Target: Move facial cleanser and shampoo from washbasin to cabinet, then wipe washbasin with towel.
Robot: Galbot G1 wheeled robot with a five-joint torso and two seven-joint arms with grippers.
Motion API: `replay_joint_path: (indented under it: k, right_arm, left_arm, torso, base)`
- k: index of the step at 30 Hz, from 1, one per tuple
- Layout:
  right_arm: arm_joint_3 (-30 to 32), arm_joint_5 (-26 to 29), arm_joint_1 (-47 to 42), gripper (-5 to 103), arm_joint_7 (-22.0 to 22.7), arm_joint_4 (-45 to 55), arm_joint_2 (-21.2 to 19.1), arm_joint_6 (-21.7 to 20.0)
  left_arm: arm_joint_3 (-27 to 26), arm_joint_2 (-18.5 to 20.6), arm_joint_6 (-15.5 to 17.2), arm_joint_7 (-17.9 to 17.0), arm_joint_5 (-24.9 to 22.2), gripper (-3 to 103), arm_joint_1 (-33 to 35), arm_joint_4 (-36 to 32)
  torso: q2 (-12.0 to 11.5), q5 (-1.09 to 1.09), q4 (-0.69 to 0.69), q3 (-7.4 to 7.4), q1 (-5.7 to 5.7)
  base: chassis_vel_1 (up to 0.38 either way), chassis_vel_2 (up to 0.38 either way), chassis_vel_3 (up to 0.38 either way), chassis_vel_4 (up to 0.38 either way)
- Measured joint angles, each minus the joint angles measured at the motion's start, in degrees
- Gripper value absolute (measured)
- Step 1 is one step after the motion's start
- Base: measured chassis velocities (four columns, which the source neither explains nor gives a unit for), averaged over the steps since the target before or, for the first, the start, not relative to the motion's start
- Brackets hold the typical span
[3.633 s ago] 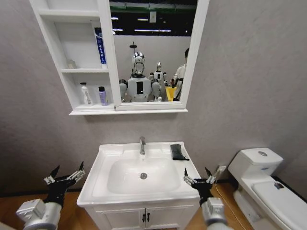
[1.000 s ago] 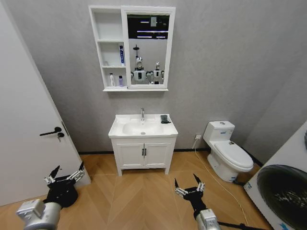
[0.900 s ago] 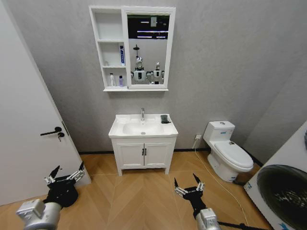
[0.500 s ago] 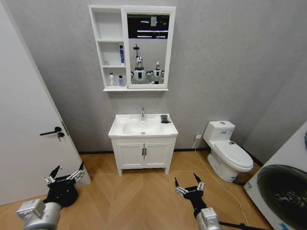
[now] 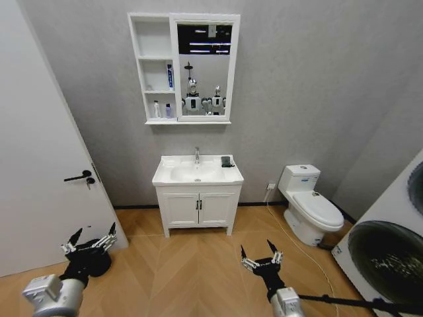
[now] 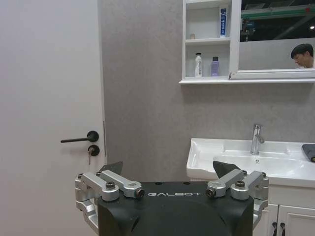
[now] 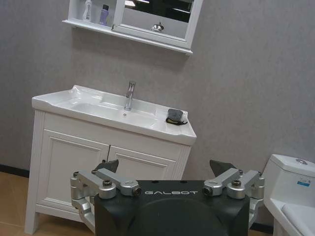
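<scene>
Head view: dark folded towel on white washbasin rim, left hand and right hand both spread wide.

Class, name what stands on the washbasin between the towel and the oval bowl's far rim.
The chrome tap stands there on the washbasin, beside the towel, seen in the right wrist view.

Left gripper and right gripper held low, fingers spread wide.
</scene>
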Motion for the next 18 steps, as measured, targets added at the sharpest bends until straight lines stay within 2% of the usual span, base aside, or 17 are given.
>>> replay_joint_path:
  k: [18]
  right_arm:
    - [-0.3, -0.2, 0.0, 100, -0.3, -0.3, 0.3, 0.4]
  left_arm:
    - [0.0, 0.0, 0.0, 0.0, 0.0, 100, 0.0, 0.0]
  torso:
    - [0.0, 0.00, 0.01, 0.01, 0.03]
  base:
    - [0.000, 0.000, 0.000, 0.000]
